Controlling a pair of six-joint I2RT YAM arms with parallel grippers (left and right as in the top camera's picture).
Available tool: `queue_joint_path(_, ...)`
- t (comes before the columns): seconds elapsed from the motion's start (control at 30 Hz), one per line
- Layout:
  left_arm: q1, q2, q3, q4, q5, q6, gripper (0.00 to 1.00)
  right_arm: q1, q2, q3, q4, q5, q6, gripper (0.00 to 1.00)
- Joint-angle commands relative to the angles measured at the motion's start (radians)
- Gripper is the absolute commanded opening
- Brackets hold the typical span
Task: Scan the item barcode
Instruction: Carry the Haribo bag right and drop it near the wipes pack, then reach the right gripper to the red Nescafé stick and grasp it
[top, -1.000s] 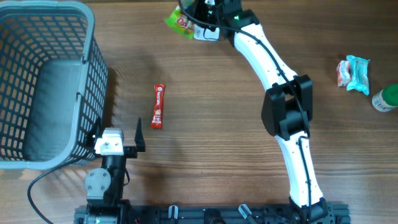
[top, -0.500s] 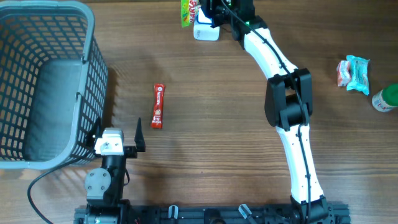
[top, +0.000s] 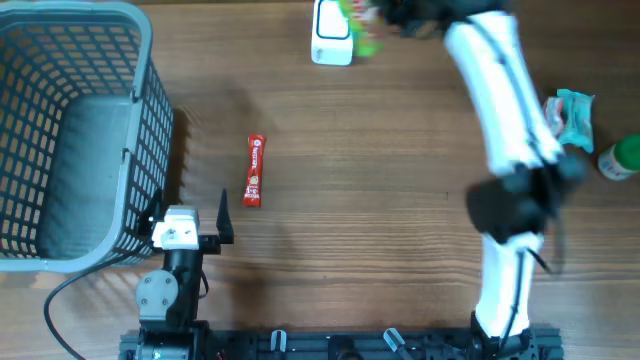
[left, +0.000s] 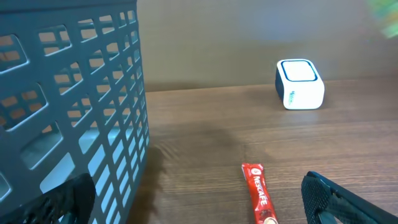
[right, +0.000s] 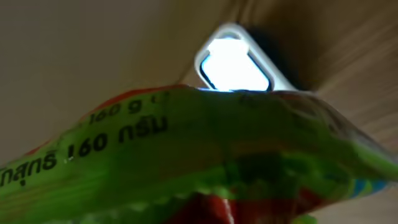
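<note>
Clamping the green snack packet (right: 186, 143), the right gripper (top: 398, 14) is holding it just beside the white barcode scanner (top: 332, 32) at the far edge of the table (top: 380, 200). Left gripper (top: 190, 204) is sitting jaws wide apart by the grey basket (top: 140, 120), red Nescafe stick (top: 254, 171) nearby.

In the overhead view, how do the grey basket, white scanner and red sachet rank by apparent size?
1. grey basket, by far.
2. white scanner and red sachet look close: sachet longer, scanner wider; unranked.

left pincer (top: 190, 210) sits by its base, jaws wide; right arm (top: 505, 120) stretches far forward, right pincer (top: 388, 14) clamped.
</note>
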Motion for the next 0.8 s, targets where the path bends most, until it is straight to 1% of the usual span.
queue_joint_path(0.0, -0.002, -0.006, -0.005, 0.001, -0.003, -0.006, 1.0, -0.117, -0.106, 0.03, -0.227, 0.267, -0.393, 0.05)
queue_joint_path(0.07, -0.002, -0.006, -0.005, 0.001, -0.003, -0.006, 1.0, -0.187, -0.08, -0.003, -0.274, 0.27, -0.667, 0.05)
queue_joint_path(0.1, -0.002, -0.006, -0.005, 0.001, -0.003, -0.006, 1.0, -0.224, -0.056, -0.036, -0.273, 0.27, -0.754, 0.05)
queue_joint_path(0.13, -0.002, -0.006, -0.005, 0.001, -0.003, -0.006, 1.0, -0.259, -0.034, -0.07, -0.252, 0.27, -0.801, 0.05)
queue_joint_path(0.2, -0.002, -0.006, -0.005, 0.001, -0.003, -0.006, 1.0, -0.331, 0.037, -0.129, -0.186, 0.27, -0.826, 0.05)
queue_joint_path(0.33, -0.002, -0.006, -0.005, 0.001, -0.003, -0.006, 1.0, -0.427, 0.2, -0.137, -0.132, 0.244, -0.875, 0.05)
queue_joint_path(0.4, -0.002, -0.006, -0.005, 0.001, -0.003, -0.006, 1.0, -0.483, 0.237, -0.137, -0.138, 0.244, -0.876, 0.05)
queue_joint_path(0.47, -0.002, -0.006, -0.005, 0.001, -0.003, -0.006, 1.0, -0.576, 0.243, -0.137, -0.138, 0.243, -0.886, 0.05)
queue_joint_path(0.53, -0.002, -0.006, -0.005, 0.001, -0.003, -0.006, 1.0, -0.639, 0.243, -0.137, -0.135, 0.244, -0.885, 0.05)
queue_joint_path(0.6, -0.002, -0.006, -0.005, 0.001, -0.003, -0.006, 1.0, -0.687, 0.242, -0.136, -0.134, 0.244, -0.876, 0.09)
queue_joint_path(0.63, -0.002, -0.006, -0.005, 0.001, -0.003, -0.006, 1.0, -0.701, 0.238, -0.134, -0.138, 0.243, -0.874, 0.19)
queue_joint_path(0.67, -0.002, -0.006, -0.005, 0.001, -0.003, -0.006, 1.0, -0.706, 0.234, -0.127, -0.145, 0.24, -0.875, 0.4)
queue_joint_path(0.7, -0.002, -0.006, -0.005, 0.001, -0.003, -0.006, 1.0, -0.706, 0.224, -0.101, -0.158, 0.231, -0.875, 0.73)
queue_joint_path(0.73, -0.002, -0.006, -0.005, 0.001, -0.003, -0.006, 1.0, -0.701, 0.211, -0.08, -0.163, 0.204, -0.874, 1.0)
queue_joint_path(0.77, -0.002, -0.006, -0.005, 0.001, -0.003, -0.006, 1.0, -0.693, 0.193, -0.06, -0.163, 0.163, -0.875, 0.99)
